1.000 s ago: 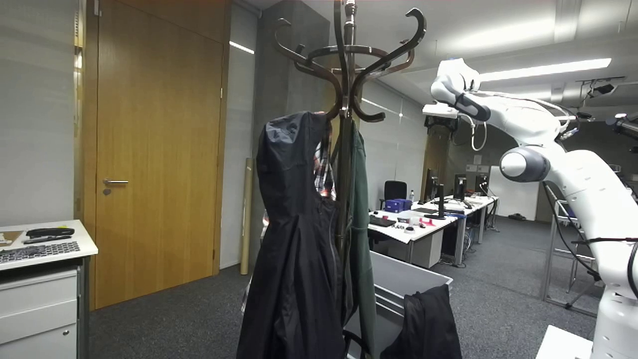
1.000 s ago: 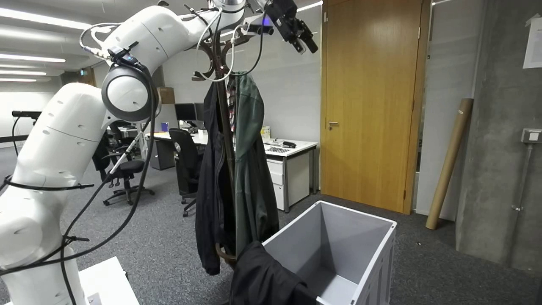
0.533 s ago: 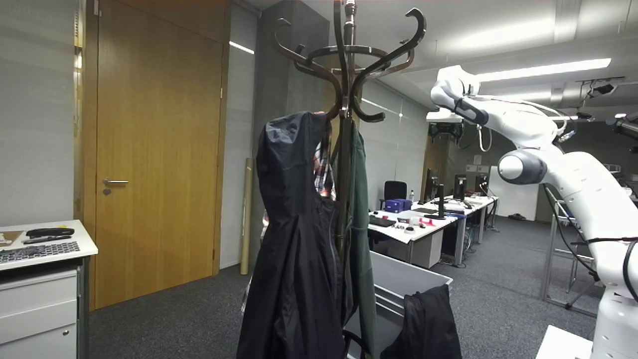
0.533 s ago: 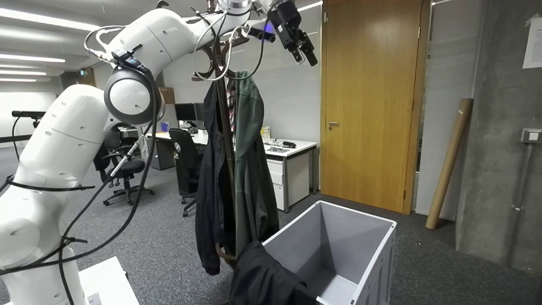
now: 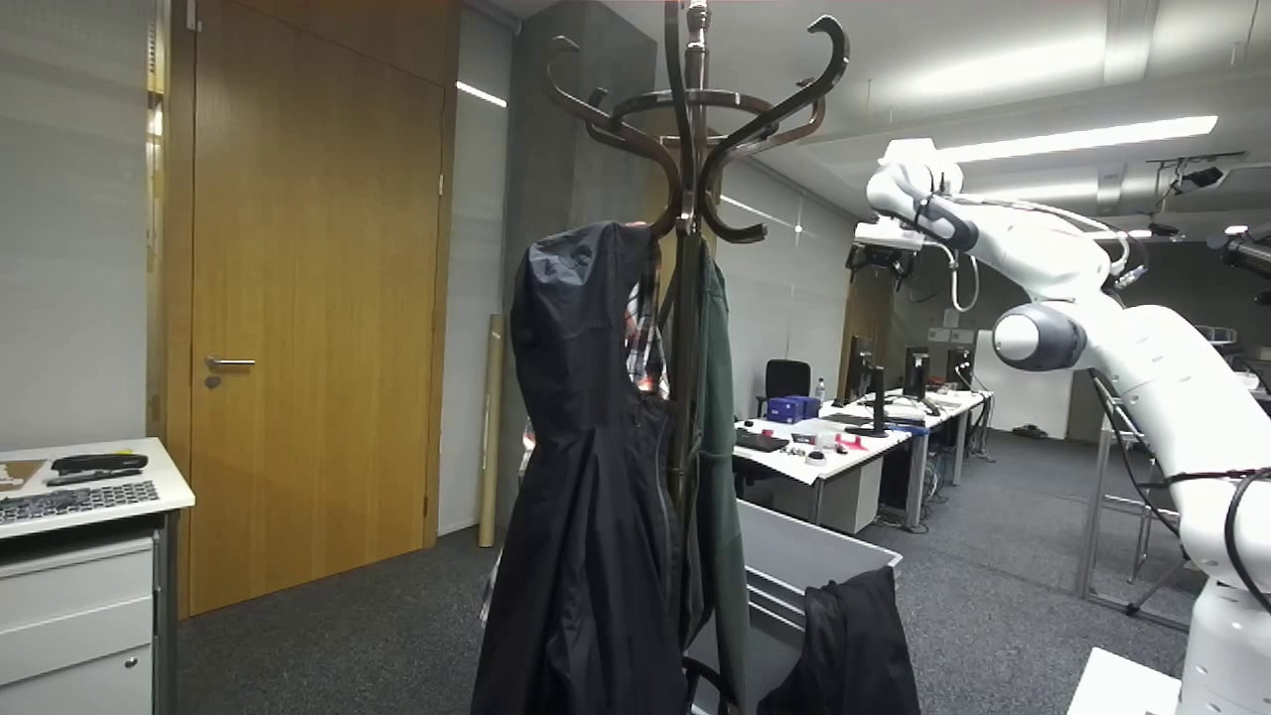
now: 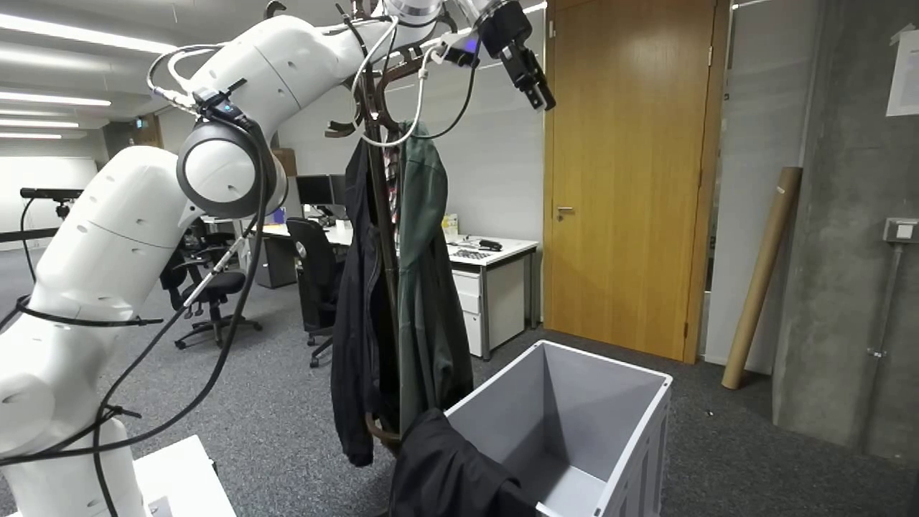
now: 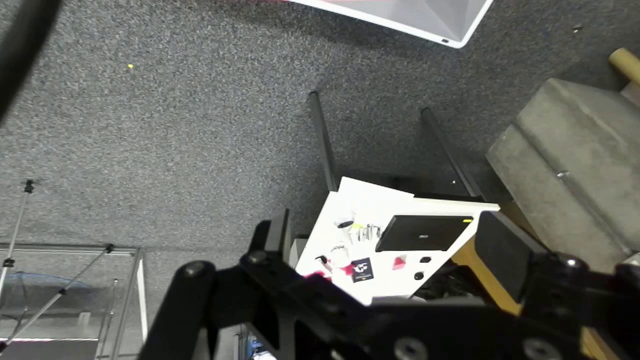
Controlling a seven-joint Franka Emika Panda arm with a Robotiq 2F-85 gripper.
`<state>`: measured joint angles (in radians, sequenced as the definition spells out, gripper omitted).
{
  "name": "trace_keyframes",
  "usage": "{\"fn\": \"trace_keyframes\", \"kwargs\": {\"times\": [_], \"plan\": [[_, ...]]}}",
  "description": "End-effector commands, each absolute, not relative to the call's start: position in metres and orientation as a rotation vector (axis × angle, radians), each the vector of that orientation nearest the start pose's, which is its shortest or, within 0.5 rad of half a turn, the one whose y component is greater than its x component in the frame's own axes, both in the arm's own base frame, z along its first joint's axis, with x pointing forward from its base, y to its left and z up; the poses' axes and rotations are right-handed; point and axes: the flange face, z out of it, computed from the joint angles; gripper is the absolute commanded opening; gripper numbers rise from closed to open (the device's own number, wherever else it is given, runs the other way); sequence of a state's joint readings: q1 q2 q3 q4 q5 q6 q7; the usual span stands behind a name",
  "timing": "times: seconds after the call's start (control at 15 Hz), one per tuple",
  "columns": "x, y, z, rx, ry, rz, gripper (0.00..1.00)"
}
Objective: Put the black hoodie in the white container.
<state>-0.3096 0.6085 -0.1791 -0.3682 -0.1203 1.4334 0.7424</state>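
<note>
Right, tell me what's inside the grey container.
In an exterior view, the container shows bare inner walls and some floor. A black garment draped over the rim hides part of the near end; what's there can't be seen.

Office: desks (image 6: 515,248), monitors (image 6: 314,189), swivel chairs (image 6: 224,283), carpet (image 6: 287,402).

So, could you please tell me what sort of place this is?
Most likely an office, judging by a white desk, the computer monitors and a wheeled chair.
</note>
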Motion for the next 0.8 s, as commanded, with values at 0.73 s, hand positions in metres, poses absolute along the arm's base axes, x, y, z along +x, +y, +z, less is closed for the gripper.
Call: {"fn": "trace_keyframes", "kwargs": {"times": [0.73], "plan": [[0.594,-0.270,0.767,-2.604,1.474,-0.704,1.00]]}}
